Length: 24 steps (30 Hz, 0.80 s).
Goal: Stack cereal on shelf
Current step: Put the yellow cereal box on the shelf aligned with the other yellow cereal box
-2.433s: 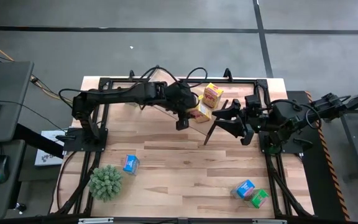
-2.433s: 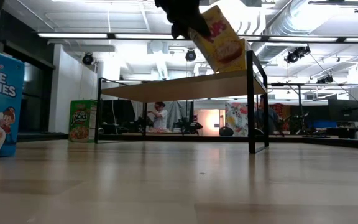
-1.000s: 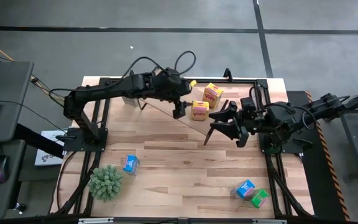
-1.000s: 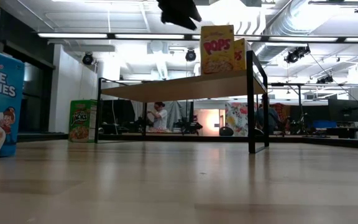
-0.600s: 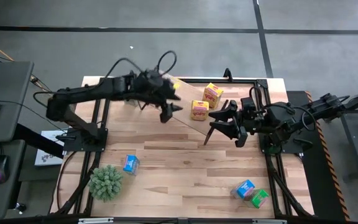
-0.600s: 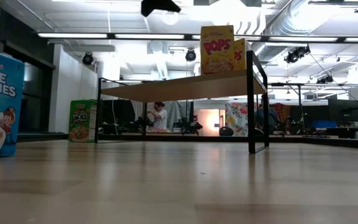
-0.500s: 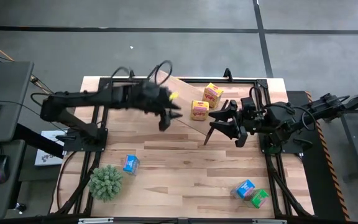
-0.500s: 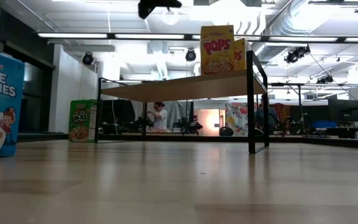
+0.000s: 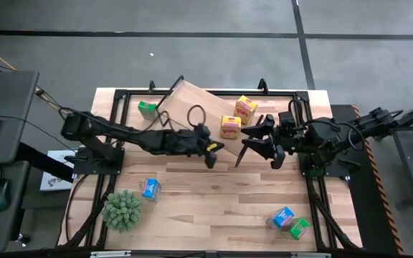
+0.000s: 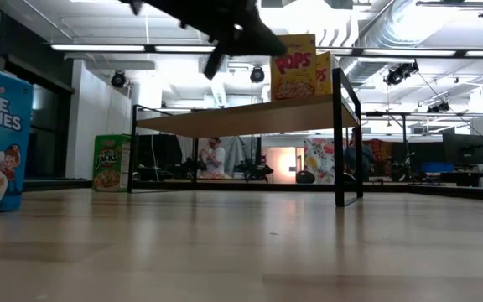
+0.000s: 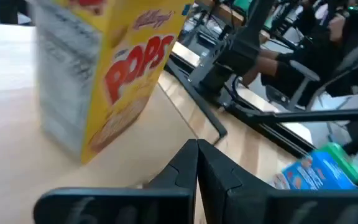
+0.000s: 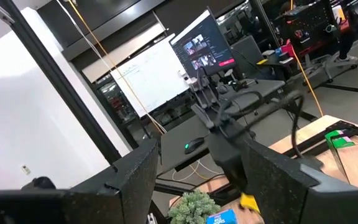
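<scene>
Two yellow printed cardboard cereal boxes (image 9: 229,126) are stood upright on the long light-wood shelf with black metal frame ends (image 9: 188,97); the left gripper (image 9: 211,152) is found beside them, fingers pressed together, empty; the right gripper (image 9: 257,137) is spread wide, holding nothing

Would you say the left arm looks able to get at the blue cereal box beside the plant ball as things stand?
Probably yes. The left gripper is shut and empty over open tabletop, and nothing stands between it and the blue cereal box by the plant ball; it would need to open first.
</scene>
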Motion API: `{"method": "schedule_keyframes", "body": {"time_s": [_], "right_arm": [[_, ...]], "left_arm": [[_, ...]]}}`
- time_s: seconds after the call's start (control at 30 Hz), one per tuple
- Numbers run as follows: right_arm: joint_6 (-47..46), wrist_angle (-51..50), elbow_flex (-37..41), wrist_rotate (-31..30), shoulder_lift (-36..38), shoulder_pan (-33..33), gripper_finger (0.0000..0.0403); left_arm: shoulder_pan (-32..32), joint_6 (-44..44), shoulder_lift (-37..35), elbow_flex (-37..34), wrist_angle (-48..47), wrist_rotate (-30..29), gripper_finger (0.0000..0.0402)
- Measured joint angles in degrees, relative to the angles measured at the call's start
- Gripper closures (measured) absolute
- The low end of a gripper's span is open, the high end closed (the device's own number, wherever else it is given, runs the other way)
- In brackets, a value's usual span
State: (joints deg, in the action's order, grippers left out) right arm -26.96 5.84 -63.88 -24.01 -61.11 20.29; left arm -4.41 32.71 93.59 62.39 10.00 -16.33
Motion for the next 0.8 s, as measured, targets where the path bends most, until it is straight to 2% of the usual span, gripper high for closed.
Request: {"method": "schedule_keyframes", "body": {"time_s": [0.17, 0.37, 0.57, 0.8], "right_arm": [[-1.2, -0.3, 0.0, 0.0, 0.0, 0.0, 0.0178], [-1.3, -0.4, 0.0, 0.2, 0.0, 0.0, 0.0178], [-1.2, -0.4, 0.0, 0.2, 0.0, 0.0, 0.0178], [-1.1, -0.4, 0.0, 0.2, 0.0, 0.0, 0.0178]], "left_arm": [[1.2, 0.1, 3.5, 3.2, -4.4, -5.1, 0.0401], [2.8, -2.0, 4.3, 4.6, -4.5, -7.8, 0.0401], [4.7, -2.9, 4.3, 4.7, -3.7, -7.7, 0.0401], [6.4, -2.9, 4.7, 4.7, -3.3, -4.8, 0.0401]]}}
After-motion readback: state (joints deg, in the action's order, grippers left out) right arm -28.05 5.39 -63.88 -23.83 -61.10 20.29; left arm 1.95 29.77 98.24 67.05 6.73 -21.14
